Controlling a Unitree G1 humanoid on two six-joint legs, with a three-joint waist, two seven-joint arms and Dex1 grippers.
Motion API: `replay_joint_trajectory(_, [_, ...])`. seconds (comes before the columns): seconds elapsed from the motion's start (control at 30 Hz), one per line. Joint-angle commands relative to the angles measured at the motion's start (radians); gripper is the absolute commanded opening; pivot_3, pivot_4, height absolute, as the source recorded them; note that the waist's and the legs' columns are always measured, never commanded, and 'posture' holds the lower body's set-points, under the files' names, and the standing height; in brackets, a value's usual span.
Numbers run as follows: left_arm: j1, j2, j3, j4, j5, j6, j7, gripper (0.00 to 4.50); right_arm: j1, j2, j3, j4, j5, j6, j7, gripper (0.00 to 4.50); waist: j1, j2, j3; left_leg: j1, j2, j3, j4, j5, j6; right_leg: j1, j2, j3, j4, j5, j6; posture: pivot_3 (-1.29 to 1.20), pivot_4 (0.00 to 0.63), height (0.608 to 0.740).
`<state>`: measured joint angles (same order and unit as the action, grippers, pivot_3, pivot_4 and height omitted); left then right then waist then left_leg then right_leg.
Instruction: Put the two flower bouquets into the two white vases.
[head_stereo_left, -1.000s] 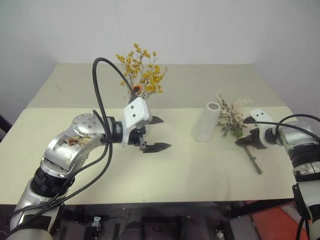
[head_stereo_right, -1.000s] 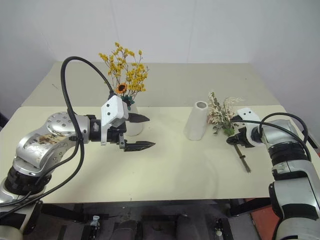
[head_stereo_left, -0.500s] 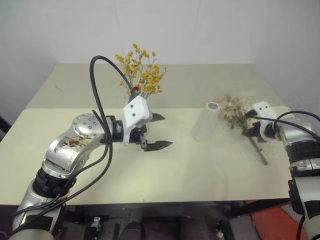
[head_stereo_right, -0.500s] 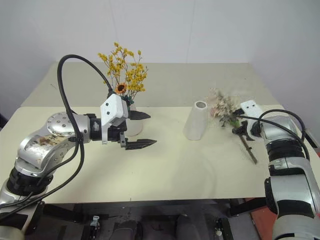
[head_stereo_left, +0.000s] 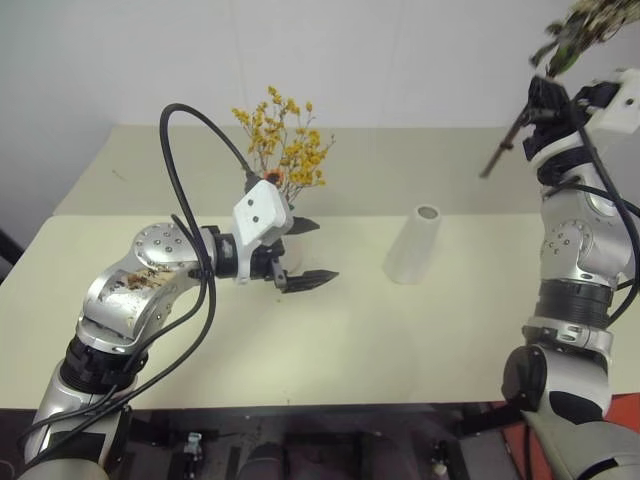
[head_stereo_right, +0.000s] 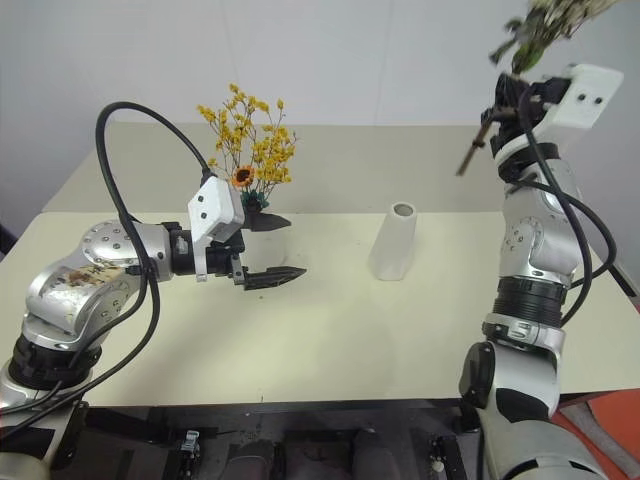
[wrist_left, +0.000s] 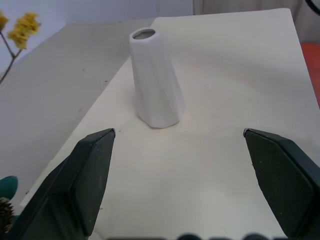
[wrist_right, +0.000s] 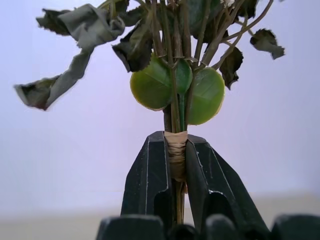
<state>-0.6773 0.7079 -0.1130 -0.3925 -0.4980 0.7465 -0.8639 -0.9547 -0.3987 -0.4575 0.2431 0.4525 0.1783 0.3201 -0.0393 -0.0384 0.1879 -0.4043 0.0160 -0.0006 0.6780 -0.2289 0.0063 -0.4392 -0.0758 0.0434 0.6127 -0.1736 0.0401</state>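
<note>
Beige-cream bouquet aloft, empty vase waiting

The right hand (wrist_right: 176, 165) pinches the beige-cream bouquet (wrist_right: 172, 75) at its taped stem — light, brittle, best held there — high above the empty white vase (head_stereo_left: 413, 245) on the surface (head_stereo_left: 420, 330); the left hand (head_stereo_left: 305, 252) stands spread.

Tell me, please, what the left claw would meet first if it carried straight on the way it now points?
Probably the empty white vase: it stands ahead between the open left claw fingers, with bare table before it.
</note>
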Motion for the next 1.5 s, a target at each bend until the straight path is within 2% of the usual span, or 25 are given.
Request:
replay_joint_trajectory(0.03, [-0.022,-0.01,0.029,-0.018,-0.011,0.007,0.016,4.5,0.009,-0.009,-0.008,-0.075,0.063,0.005,0.028,0.23,0.0,0.0,0.0,0.0,0.0,0.0,0.0,0.0,0.0,0.0,0.0,0.0,0.0,0.0,0.0,0.0,0.15,0.74])
replay_joint_trajectory(0.57, [-0.015,-0.03,0.021,-0.029,-0.014,0.028,0.055,4.5,0.133,0.03,0.102,-0.246,0.098,0.135,-0.017,0.23,-0.004,0.001,0.0,0.001,0.0,0.0,0.0,0.0,0.0,0.0,0.001,0.001,0.001,0.0,0.0,0.0,0.15,0.74])
replay_joint_trajectory(1.5, [-0.016,-0.025,0.026,-0.027,-0.012,0.02,0.046,4.5,0.215,0.039,0.143,-0.4,0.127,0.247,-0.055,0.23,-0.004,0.001,0.0,0.001,0.0,0.0,0.0,0.0,0.0,0.0,0.001,0.0,0.0,0.0,0.0,0.0,0.15,0.74])
